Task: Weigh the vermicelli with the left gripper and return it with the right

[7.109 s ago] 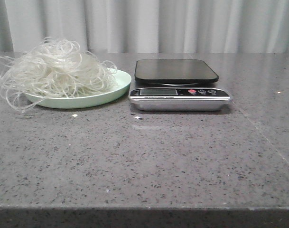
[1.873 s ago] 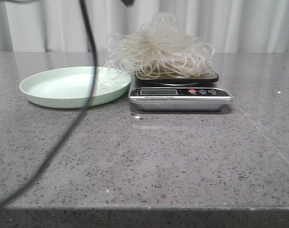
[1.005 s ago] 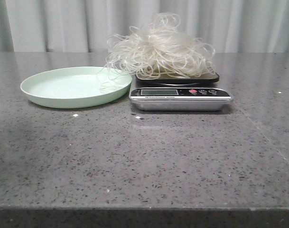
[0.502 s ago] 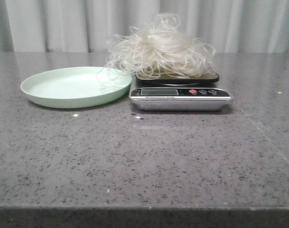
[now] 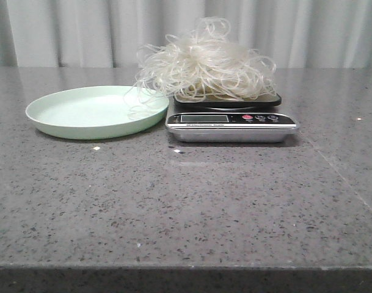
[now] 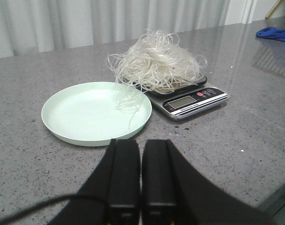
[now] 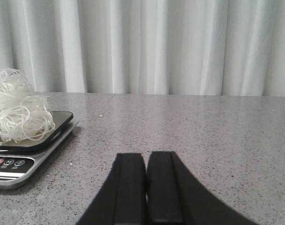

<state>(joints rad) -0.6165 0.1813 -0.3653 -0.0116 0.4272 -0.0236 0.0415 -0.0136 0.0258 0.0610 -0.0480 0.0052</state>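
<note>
Front view shows the vermicelli (image 5: 205, 61) lying as a loose, fluffy heap on the black platform of the kitchen scale (image 5: 231, 119). Some thin strands hang over the left edge of the platform and reach the rim of the pale green plate (image 5: 94, 113), which stands just beside the scale on its left. The plate holds nothing else than these few stray loops. The scale has a small display and three round buttons on its silver front; the digits are too small to read. Both things stand on the grey speckled worktop (image 5: 192, 207), with a white curtain (image 5: 332, 33) behind it. No arm is seen in this view.

From the left wrist view, the left gripper (image 6: 140, 176) is over the worktop, near the plate and apart from it. Its jaws are pressed together and they hold nothing. The same view shows the noodle strands trailing from the scale onto the inner side of the plate, and a blue cloth (image 6: 275, 34) lies far off on the worktop.

From the right wrist view, the right gripper (image 7: 146, 185) is also clenched with nothing between its jaws. It is well apart from the scale, on the right side of it.
</note>
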